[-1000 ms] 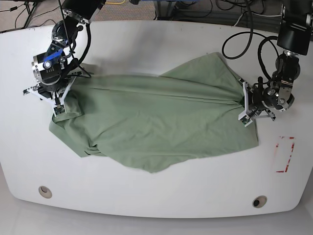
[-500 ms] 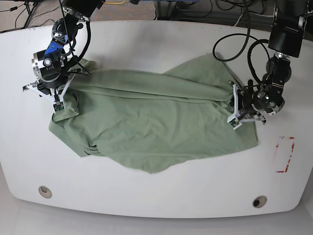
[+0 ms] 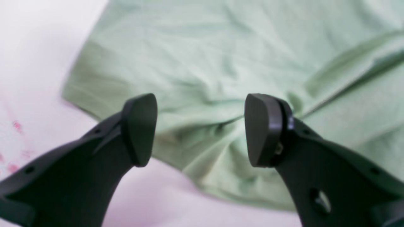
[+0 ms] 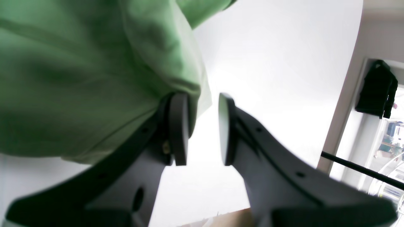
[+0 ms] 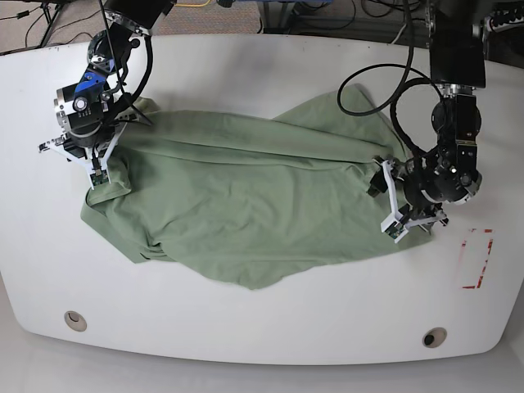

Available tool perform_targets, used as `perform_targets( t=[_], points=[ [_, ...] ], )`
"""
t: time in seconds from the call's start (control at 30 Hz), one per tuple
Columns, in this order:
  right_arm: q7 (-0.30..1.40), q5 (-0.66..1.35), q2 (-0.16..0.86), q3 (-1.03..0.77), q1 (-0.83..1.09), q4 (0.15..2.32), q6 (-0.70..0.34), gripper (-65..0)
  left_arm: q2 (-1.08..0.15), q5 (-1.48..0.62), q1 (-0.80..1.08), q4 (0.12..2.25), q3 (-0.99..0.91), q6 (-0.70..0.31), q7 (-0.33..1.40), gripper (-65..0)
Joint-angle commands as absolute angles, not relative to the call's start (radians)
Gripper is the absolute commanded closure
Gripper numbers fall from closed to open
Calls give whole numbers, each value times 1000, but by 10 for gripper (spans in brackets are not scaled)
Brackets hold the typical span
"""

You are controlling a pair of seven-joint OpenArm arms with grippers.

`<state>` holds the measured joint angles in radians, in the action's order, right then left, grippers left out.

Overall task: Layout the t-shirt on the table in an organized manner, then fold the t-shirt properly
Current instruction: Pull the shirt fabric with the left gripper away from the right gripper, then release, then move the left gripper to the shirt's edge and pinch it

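The sage-green t-shirt [image 5: 246, 205] lies rumpled and spread across the middle of the white table [image 5: 270, 74]. My left gripper [image 5: 390, 203] hovers at the shirt's right edge. In the left wrist view it [image 3: 200, 129] is open, jaws wide apart with nothing between them, over bunched cloth [image 3: 202, 47]. My right gripper [image 5: 97, 170] is at the shirt's left end. In the right wrist view it [image 4: 202, 126] shows a narrow empty gap, with cloth [image 4: 79, 78] draped over the outside of one finger [image 4: 178, 126].
A red-outlined rectangle mark [image 5: 476, 259] is right of the shirt. Two grommet holes [image 5: 75, 320] [image 5: 435, 336] sit near the front edge. Black cables [image 5: 385, 74] loop from the left arm over the shirt's back right corner.
My left gripper has moved left and toward the front edge, and the shirt's right edge has bunched inward with it. My right gripper shifted slightly toward the back, then held still.
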<state>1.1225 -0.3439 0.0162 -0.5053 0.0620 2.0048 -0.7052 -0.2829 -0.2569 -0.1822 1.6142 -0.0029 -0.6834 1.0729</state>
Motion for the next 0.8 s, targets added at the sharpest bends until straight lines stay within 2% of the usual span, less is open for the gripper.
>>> perform_targets(
  t=[0.0, 0.1, 0.27, 0.5, 0.77],
  points=[
    [1110, -344, 16, -506, 48, 2026, -698, -160, -266, -268, -200, 1690, -25, -698, 1110, -410],
    [1110, -349, -4, -506, 44, 2026, -698, -160, -248, -268, -162, 1770, -56, -698, 1211, -410],
    [1107, -343, -8, -504, 44, 2023, -698, -160, -232, -268, -65, 1888, -87, -698, 1285, -410],
    [1106, -344, -38, -504, 44, 2023, -698, -160, -234, -268, 99, 1940, -127, -698, 1311, -408],
    [1106, -346, -38, -504, 45, 2023, -698, -160, -229, -268, 197, 1942, -122, -698, 1307, -408]
  ],
)
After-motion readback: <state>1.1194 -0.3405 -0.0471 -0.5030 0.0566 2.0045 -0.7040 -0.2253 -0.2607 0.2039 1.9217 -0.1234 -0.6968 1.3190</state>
